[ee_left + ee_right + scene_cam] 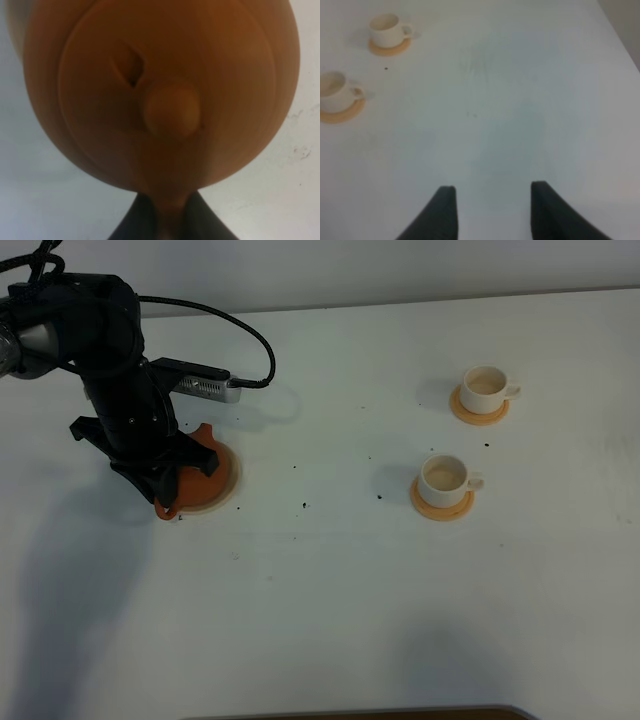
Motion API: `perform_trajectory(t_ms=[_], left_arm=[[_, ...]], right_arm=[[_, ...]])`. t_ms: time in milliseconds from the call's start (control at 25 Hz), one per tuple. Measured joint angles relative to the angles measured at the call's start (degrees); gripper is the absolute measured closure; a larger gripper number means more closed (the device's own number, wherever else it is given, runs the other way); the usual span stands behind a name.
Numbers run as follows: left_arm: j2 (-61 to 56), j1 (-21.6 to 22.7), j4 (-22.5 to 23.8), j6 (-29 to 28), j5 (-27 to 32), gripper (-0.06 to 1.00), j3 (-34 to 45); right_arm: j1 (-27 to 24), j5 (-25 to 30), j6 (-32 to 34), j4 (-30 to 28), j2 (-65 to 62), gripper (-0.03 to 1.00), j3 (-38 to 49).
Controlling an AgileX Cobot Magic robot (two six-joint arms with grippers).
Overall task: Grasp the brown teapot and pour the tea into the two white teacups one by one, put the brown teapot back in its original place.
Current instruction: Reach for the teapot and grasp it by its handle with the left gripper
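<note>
The brown teapot (204, 456) sits on its pale beige saucer (226, 490) at the left, mostly hidden under my left arm. My left gripper (166, 486) is shut on the teapot's handle. In the left wrist view the teapot (170, 75) fills the frame, and its handle runs down between the two dark fingers of the gripper (167, 227). The two white teacups stand on orange-tan coasters at the right, one farther back (487, 385) and one nearer (444, 476). Both cups (385, 29) (332, 92) also show in the right wrist view. My right gripper (492, 212) is open over bare table.
Small dark specks are scattered on the white table (320, 580) between the saucer and the cups. A dark edge (350, 712) shows at the front of the table. A cable (240, 330) loops from the left arm over the table.
</note>
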Motion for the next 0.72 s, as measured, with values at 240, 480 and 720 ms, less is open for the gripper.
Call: perform_trajectory(t_ms=[240, 480, 720], left_arm=[[0.0, 0.0, 0.0, 0.0, 0.0, 0.8, 0.0], [0.1, 0.0, 0.0, 1.5, 2.5, 0.8, -1.5], [0.1, 0.0, 0.1, 2.5, 3.4, 0.8, -5.5]], right_arm=[[0.0, 0.0, 0.0, 0.0, 0.0, 0.59, 0.0], [0.0, 0.0, 0.0, 0.0, 0.0, 0.59, 0.0], [0.0, 0.0, 0.0, 0.0, 0.0, 0.59, 0.0]])
